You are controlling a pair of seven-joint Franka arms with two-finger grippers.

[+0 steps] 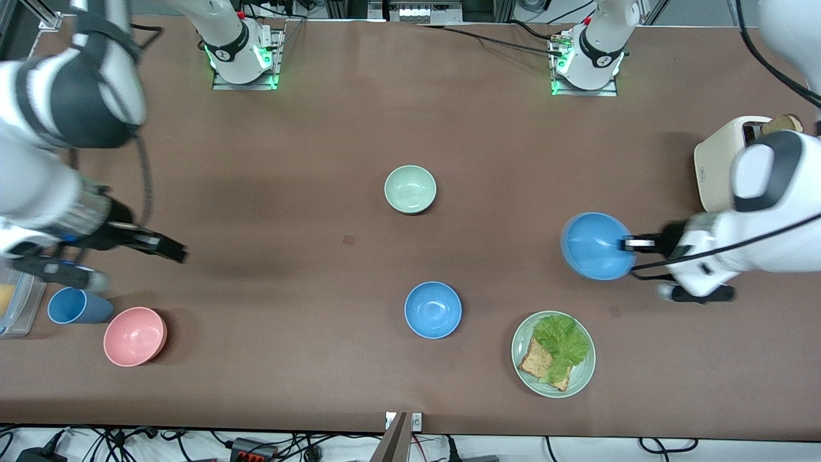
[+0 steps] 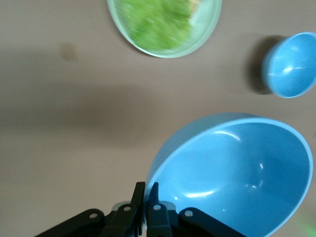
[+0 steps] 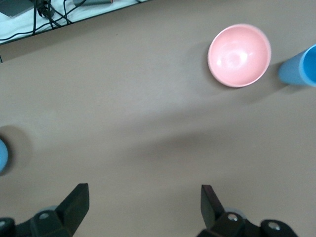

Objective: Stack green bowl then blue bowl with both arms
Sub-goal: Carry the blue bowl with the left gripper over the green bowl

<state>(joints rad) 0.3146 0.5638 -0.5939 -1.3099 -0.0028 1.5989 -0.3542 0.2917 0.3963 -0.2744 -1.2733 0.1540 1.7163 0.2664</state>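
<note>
Nearest the front camera, a pale-green plate [image 1: 521, 340] of lettuce and toast sits beside a second small sky-blue bowl [image 1: 433, 310] resting on the brown table [image 1: 288, 359]. Over the table above the plate, the left gripper [image 1: 632, 243], its arm reaching level from the toaster end, pinches the rim of the blue bowl [image 1: 595, 246], tilted in the air. The right gripper [image 1: 173, 250] hangs spread wide, holding nothing, above bare table near the pink bowl [image 1: 135, 336]. Farthest, the small sage-green bowl [image 1: 410, 189] stands alone mid-table.
</note>
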